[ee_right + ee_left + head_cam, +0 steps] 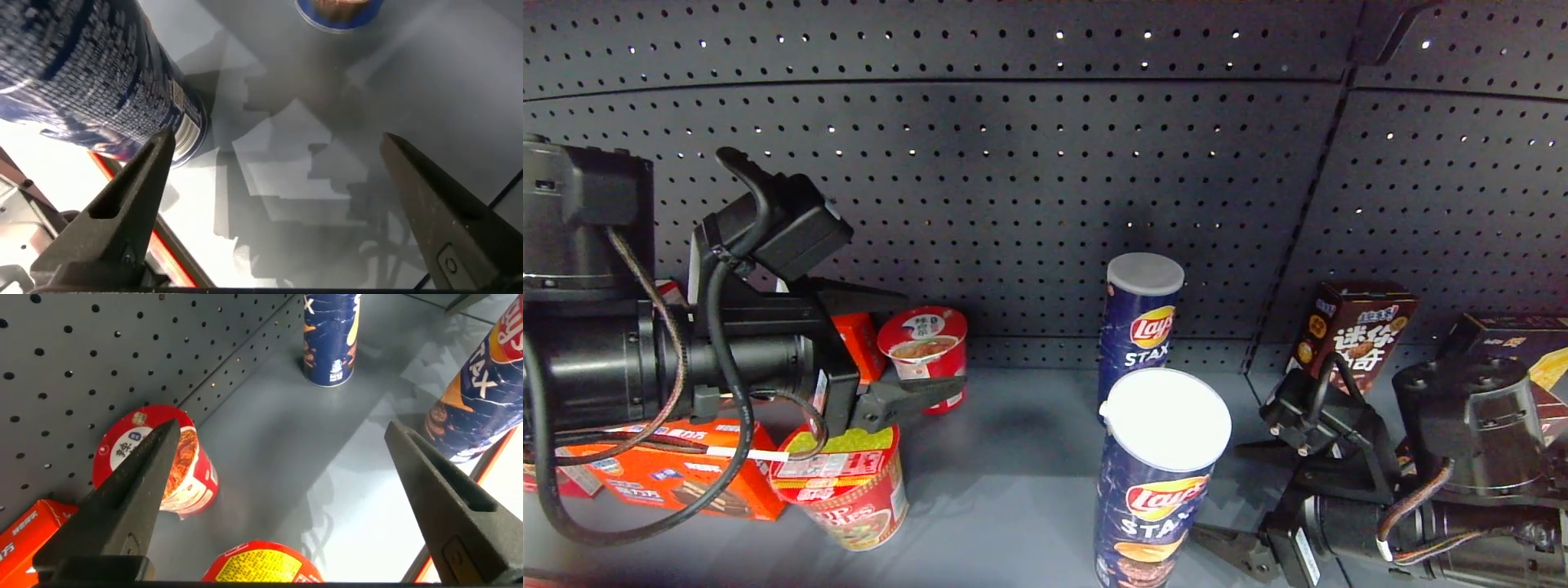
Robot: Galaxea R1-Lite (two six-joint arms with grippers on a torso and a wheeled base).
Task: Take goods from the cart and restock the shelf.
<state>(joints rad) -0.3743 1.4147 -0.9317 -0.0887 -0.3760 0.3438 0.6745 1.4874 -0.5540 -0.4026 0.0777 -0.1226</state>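
So you've got 2 chip cans on the shelf: front can and rear can by the pegboard. 2 noodle cups at left: front cup and rear cup. L gripper is above the front cup, jaws spread, empty. R gripper is just beside the front can, jaws apart, empty. 1 brown box stands at right.

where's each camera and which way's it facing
Head view: on the head, facing forward and down at the shelf; left hand and right hand show.
Left wrist view: left wrist, facing the back noodle cup; left hand shows.
Right wrist view: right wrist, facing the shelf floor; right hand shows.
Shared: front chip can, back chip can.
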